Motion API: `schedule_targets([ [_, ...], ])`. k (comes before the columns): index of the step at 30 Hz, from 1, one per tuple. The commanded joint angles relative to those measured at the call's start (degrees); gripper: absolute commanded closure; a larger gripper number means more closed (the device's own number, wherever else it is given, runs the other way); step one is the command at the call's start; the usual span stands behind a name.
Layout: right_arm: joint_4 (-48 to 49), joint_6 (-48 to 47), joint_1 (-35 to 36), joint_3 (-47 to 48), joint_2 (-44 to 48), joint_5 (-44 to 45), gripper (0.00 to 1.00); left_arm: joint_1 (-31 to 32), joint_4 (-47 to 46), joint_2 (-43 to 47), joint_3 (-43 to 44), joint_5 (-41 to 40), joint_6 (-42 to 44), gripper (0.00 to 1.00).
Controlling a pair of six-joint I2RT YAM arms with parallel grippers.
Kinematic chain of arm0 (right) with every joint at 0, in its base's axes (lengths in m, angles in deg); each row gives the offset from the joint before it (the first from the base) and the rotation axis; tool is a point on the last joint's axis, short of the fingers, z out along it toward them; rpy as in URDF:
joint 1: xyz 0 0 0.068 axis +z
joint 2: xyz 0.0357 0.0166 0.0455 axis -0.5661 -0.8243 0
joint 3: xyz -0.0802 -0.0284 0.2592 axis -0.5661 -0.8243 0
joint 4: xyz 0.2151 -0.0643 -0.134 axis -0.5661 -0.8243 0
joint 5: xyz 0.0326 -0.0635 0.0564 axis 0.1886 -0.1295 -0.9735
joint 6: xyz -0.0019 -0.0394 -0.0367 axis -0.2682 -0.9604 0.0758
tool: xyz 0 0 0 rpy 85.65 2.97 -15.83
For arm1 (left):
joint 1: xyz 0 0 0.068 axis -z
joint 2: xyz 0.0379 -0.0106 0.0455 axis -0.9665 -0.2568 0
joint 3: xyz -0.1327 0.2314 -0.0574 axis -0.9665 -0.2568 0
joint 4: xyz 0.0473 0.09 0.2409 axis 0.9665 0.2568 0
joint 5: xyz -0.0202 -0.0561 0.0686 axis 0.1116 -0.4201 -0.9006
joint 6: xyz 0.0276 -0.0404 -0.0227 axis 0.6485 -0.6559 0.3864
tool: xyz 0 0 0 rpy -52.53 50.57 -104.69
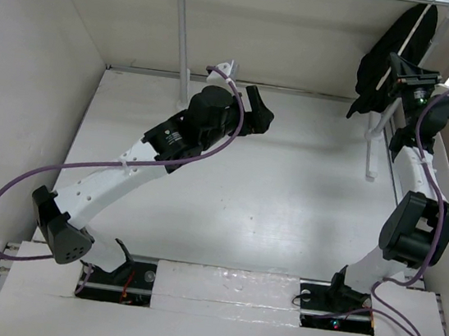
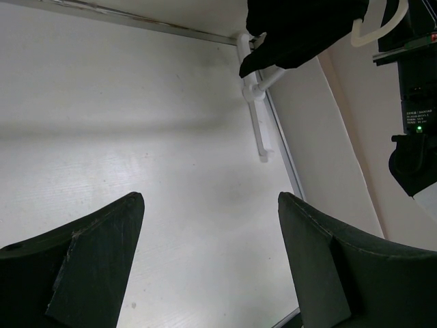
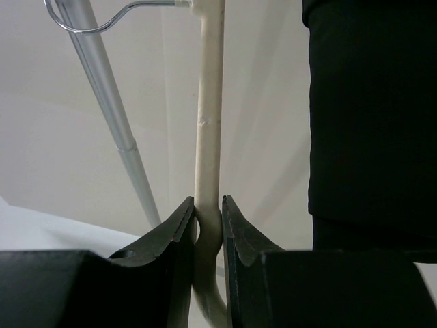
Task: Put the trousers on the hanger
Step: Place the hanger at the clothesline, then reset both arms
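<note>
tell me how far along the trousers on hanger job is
Mostly done: the trousers already drape from the hanger at the far right. In hand: the right gripper has its jaws clamped on the hanger's cream bar. The left gripper hangs open and empty over the table. Left: letting the hanger go; whether it hangs from the rack is not clear.

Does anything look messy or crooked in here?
A little. The trousers hang in a dark bunch on the hanger in the far right corner, not spread out neatly. The hanger looks tilted where the right fingers pinch it. Nothing looks spilled or broken.
</note>
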Motion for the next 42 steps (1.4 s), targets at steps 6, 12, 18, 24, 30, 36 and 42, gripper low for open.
schedule_targets([
  [6, 6.6, -4.8, -1.4, 0.8, 2.7, -3.5, 0.3, -0.2, -1.4, 0.0, 2.2, -0.7, 0.1, 0.25],
  [12, 1.2, -11.3, -4.6, 2.7, 8.2, -6.6, 0.0, -0.2, -0.6, 0.3, 2.8, -1.5, 0.5, 0.24],
  [18, -8.5, -21.1, -7.0, 2.8, 16.3, -9.5, 0.0, -0.2, -0.2, 0.7, 3.3, -2.4, 1.0, 0.23],
  [24, -21.9, -36.3, -7.0, -0.8, 26.3, -11.9, 0.0, -0.2, -1.3, 2.2, 4.0, -1.8, 3.0, 0.21],
  [30, -30.0, -52.0, 7.4, -5.3, 37.0, -11.8, 0.0, -0.7, -1.2, 4.4, 4.5, -1.7, 2.9, 0.14],
  [36, -49.4, -70.2, 15.5, -12.9, 50.8, -10.2, 0.0, -1.2, 1.1, 9.7, -1.4, -6.7, 2.1, 0.1],
  [42, -74.9, -82.3, 19.4, -20.6, 62.6, 4.6, 0.0, -1.2, 4.9, 14.3, -9.9, -8.6, -0.7, 0.1],
])
